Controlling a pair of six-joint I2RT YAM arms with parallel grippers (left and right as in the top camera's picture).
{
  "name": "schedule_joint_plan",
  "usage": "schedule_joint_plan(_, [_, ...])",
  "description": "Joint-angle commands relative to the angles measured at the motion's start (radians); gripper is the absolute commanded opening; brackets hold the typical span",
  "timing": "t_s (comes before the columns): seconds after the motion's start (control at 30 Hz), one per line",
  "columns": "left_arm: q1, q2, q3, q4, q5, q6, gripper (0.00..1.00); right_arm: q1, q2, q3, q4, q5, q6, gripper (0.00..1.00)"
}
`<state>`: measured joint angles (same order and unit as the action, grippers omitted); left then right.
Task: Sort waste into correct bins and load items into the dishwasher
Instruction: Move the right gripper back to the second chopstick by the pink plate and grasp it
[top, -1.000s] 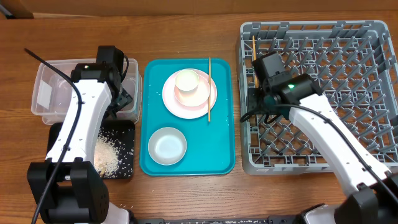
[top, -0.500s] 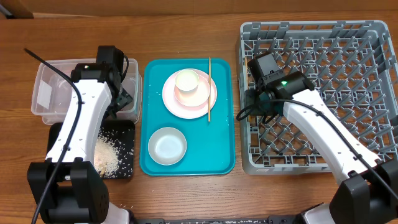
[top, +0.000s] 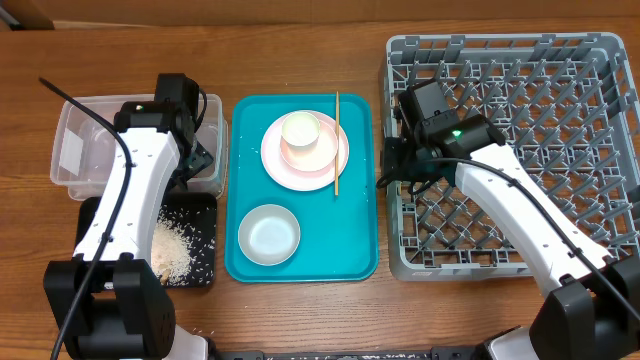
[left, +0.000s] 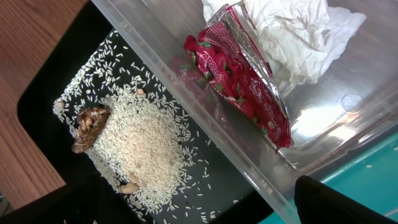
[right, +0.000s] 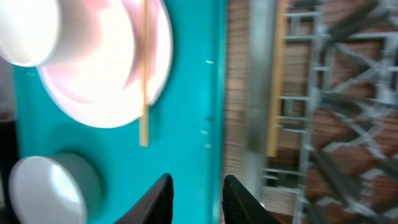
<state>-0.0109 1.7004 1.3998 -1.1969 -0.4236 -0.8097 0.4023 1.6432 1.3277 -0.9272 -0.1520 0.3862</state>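
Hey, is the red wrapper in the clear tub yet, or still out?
In. The left wrist view shows the red wrapper lying inside the clear tub, against the white napkin.

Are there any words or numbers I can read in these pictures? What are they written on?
No text here can be read.
On the red wrapper: white and green print, too crinkled and broken up to read.
On the white label on the clear tub: too small to tell whether anything is written on it.
Nothing else in view shows writing.
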Motion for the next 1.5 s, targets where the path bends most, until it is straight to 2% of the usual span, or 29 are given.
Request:
schedule_joint_plan(0.0, [0.004,0.009,0.014,0.001,-0.021,-0.006,1.0,0.024,0.001,0.0,0.029,-0.074,0.076,0.29])
schedule_joint_plan(0.13, [0.004,0.009,0.014,0.001,-0.021,-0.006,1.0,0.056,0.004,0.0,0.058,-0.063,0.125,0.28])
schedule_joint_plan(0.3, [0.004,0.009,0.014,0.001,-0.021,-0.006,1.0,0.12,0.02,0.0,0.068,0.062,0.186,0.28])
schedule_joint_plan(0.63, [0.004,0.009,0.014,0.001,-0.021,-0.006,1.0,0.244,0.168,0.0,0.134,0.245,0.221,0.28])
schedule_joint_plan(1.03, [0.004,0.009,0.014,0.001,-0.021,-0.006,1.0,0.254,0.286,0.0,0.195,0.217,0.221,0.29])
schedule_joint_plan(1.47, [0.004,0.009,0.014,0.001,-0.021,-0.006,1.0,0.254,0.298,0.0,0.228,0.203,0.221,0.29])
